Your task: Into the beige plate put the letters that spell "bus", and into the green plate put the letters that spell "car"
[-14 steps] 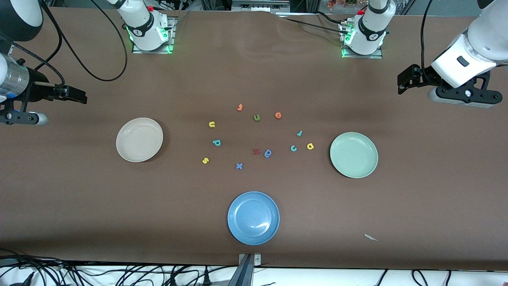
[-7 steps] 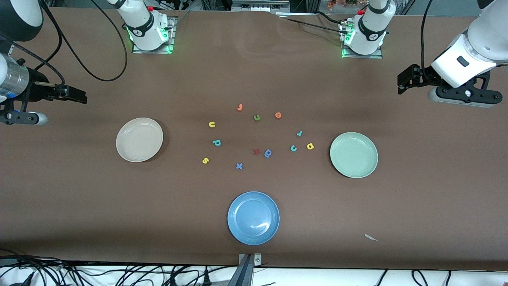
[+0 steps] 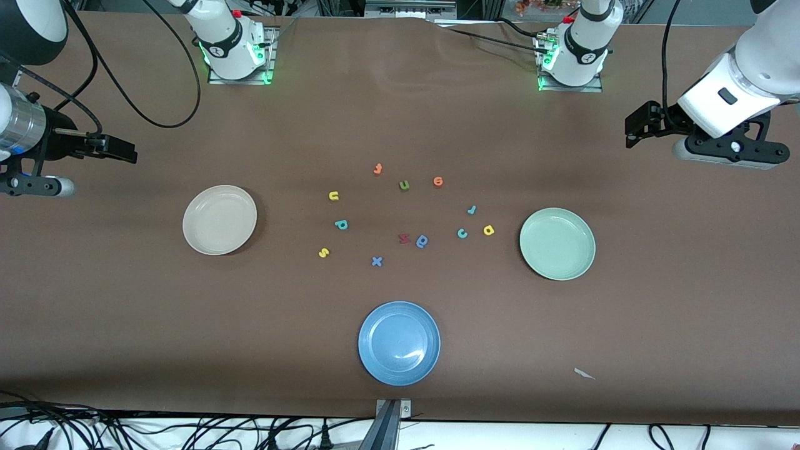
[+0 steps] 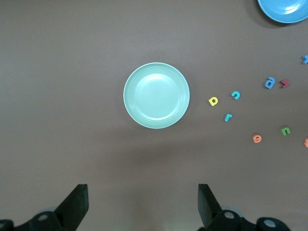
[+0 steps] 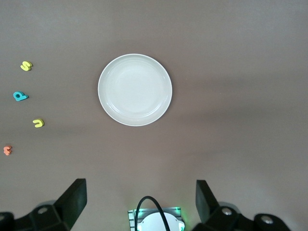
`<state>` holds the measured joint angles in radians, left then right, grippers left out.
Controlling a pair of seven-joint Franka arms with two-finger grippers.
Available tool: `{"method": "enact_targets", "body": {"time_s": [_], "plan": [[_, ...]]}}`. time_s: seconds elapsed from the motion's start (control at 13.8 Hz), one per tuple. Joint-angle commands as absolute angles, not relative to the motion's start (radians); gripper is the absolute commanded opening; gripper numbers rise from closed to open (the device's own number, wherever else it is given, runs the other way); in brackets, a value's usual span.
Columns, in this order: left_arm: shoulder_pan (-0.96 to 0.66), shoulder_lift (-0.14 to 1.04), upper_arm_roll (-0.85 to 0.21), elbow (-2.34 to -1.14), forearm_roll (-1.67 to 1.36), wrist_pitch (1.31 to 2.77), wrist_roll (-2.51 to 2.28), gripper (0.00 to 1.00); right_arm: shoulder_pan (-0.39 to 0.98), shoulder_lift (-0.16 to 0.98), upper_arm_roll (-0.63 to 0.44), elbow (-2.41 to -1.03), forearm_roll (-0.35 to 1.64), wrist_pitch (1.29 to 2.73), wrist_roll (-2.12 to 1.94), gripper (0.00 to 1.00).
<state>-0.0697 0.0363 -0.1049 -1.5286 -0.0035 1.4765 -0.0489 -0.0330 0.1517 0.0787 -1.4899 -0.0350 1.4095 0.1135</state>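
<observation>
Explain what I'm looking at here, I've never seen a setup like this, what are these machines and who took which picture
Two white robot arms stand at a brown table. One picture looks down from a high camera facing them; the other two come from cameras on each arm's wrist. The left pincer hovers open above the table by the round mint-green plate; the right pincer hovers open by the round cream-beige plate. Neither holds anything. Between the plates lie small foam letters in several colours, with a round blue plate nearer the front camera.
</observation>
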Motion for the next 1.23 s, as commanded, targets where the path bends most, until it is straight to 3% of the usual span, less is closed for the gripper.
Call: {"method": "enact_targets", "body": {"time_s": [0.0,0.51,1.16], "plan": [[-0.069,0.032,-0.112,-1.514,-0.011,1.459,-0.046,1.00,-0.044,0.153,0.086,-1.483,-0.025,1.405,0.104,1.00],[-0.069,0.032,-0.117,-1.516,-0.011,1.443,-0.048,1.00,-0.026,0.158,0.094,-1.486,0.038,1.423,0.127,1.00],[-0.067,0.032,-0.114,-1.516,-0.011,1.442,-0.048,1.00,0.095,0.276,0.095,-1.494,0.040,1.532,0.242,1.00]]}}
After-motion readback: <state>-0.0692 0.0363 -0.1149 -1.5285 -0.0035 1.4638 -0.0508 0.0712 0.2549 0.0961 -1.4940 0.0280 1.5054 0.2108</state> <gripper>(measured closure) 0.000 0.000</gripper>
